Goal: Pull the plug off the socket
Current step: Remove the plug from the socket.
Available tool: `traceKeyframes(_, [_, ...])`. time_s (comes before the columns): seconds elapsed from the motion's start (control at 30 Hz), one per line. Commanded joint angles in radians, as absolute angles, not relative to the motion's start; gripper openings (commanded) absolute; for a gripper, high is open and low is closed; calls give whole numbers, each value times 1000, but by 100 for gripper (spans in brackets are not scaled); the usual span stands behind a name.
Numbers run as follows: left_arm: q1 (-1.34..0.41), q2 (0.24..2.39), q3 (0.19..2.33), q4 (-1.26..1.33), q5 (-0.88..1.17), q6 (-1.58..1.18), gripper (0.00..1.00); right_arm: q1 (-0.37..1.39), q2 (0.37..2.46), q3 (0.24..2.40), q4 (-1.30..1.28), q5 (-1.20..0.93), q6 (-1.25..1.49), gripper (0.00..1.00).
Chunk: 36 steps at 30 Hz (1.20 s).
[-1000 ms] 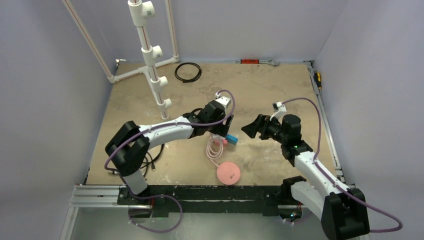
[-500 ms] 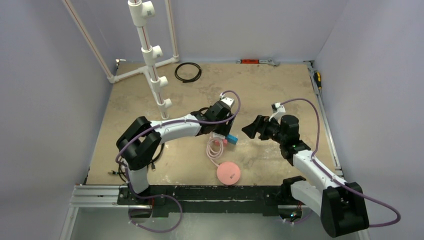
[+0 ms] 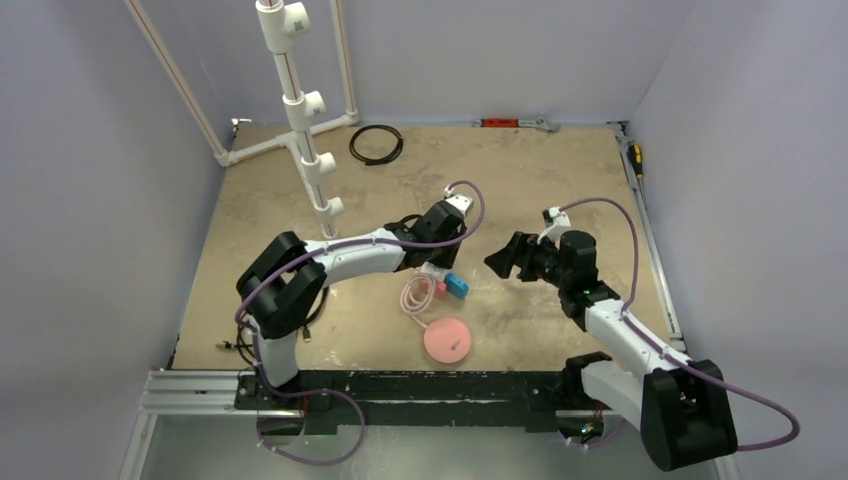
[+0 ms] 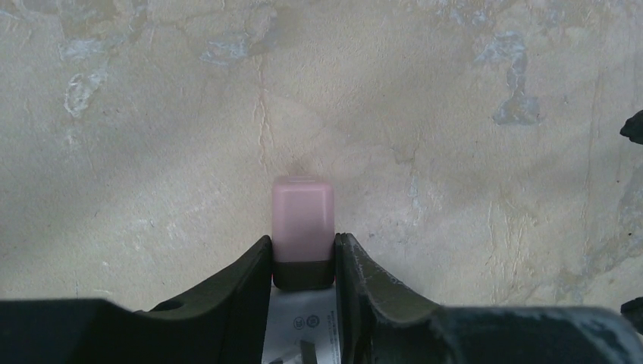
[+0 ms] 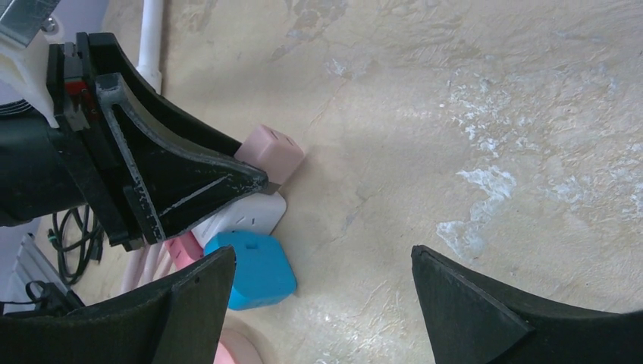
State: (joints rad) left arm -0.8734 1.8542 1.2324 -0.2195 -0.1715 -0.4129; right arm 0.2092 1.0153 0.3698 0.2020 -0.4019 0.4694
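The white cube socket [image 4: 303,322] lies on the table below the fingers of my left gripper [image 4: 303,239]. A pale pink plug [image 4: 302,212] sticks out of the socket past the fingertips, its dark base squeezed between them. In the right wrist view a blue plug [image 5: 254,269] sits in another face of the socket [image 5: 246,216], and a pink plug with a cable is partly hidden behind it. My right gripper [image 5: 322,252] hangs open just right of the blue plug, holding nothing. From above, the left gripper [image 3: 432,262] covers most of the socket.
A flat pink disc [image 3: 447,341] with a coiled pink cable [image 3: 412,298] lies near the front. A white pipe stand [image 3: 300,110] rises at back left, a black cable ring [image 3: 376,144] beside it. Tools lie along the back edge [image 3: 510,123] and the right edge [image 3: 636,158].
My left gripper has closed around the pale pink plug. The socket, plugs, cable and pink disc have shifted slightly left. The right arm has barely moved.
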Motion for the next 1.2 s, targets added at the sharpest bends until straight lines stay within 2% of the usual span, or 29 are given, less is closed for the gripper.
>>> traceKeyframes(0.0, [-874,1813,1187,-204,-149,-403,30,212,980,362,246,-396,448,89])
traceKeyframes(0.23, [-874,1718,1126,-90,-69,-329,30,212,982,357,257,-412,448,89])
traceKeyframes(0.47, [-888,1737,1129,-71,74,-201,27,213,980,349,278,-439,450,89])
traceKeyframes(0.8, [-896,1624,947,195,169,-185,27,213,1064,294,504,-673,542,94])
traceKeyframes(1.17, [-899,1603,922,241,230,-181,27,213,1322,300,784,-830,730,80])
